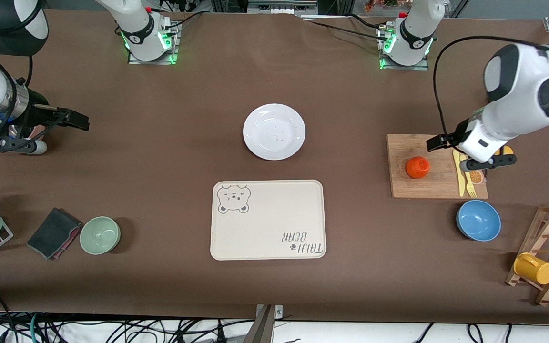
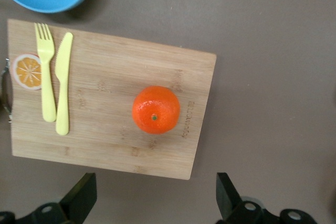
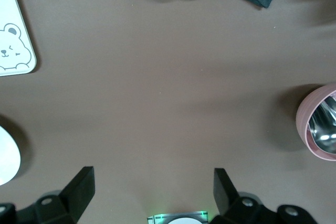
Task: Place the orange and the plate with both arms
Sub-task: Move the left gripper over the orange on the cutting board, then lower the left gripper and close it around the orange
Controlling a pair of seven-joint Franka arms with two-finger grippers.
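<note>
My left gripper (image 2: 152, 203) hangs w/ jaws wide over the wooden cutting board (image 1: 436, 188) holding the small round orange (image 1: 417, 167), my right gripper (image 3: 152, 195) waits jaws wide over bare brown desk (image 1: 160, 157), round white plate (image 1: 274, 131) mid-desk beside cream bear-print tray (image 1: 268, 220).

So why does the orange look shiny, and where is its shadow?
In the left wrist view the orange shows small pale glints from light overhead and looks sharp. In the front view a soft, faint shadow sits close under the orange on the cutting board. The plate also shows glare there.
</note>
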